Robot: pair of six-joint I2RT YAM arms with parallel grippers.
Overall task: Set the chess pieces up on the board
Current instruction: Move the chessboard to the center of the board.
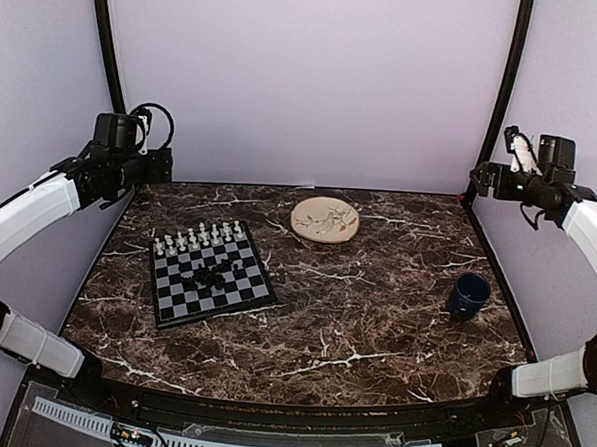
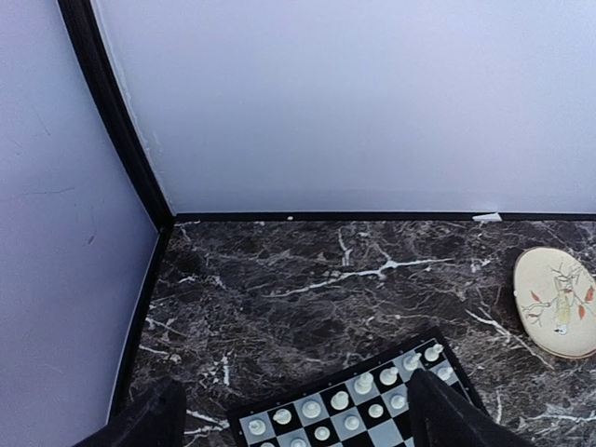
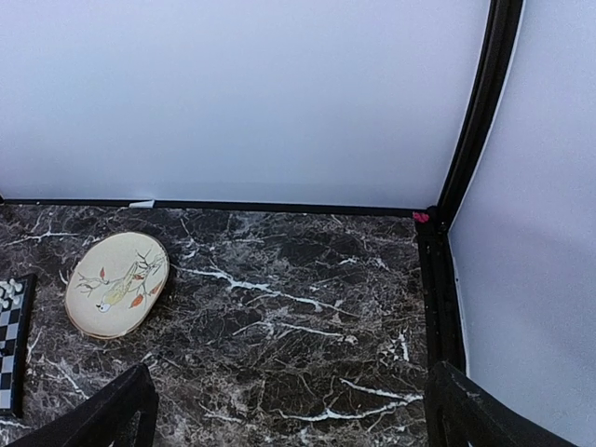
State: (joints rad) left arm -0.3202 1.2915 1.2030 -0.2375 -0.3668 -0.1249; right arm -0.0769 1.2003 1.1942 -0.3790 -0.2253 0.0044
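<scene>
The board [image 1: 189, 303] is lying on the left half of your table [image 1: 373, 338], with white chess pieces [image 1: 200, 236] standing along its two far rows and black chess pieces [image 1: 211, 274] bunching at its centre. A dark mug [image 1: 469, 295] is sitting well apart on the right. A beige plate [image 1: 325, 220] is lying farther back. The left gripper [image 2: 293, 414] and right gripper [image 3: 289, 410] are hovering at the far corners, jaws spread wide, gripping nothing.

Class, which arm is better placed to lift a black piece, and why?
Probably left. The board lies on the table's left half, near the left arm; the right arm is beyond the plate.
</scene>
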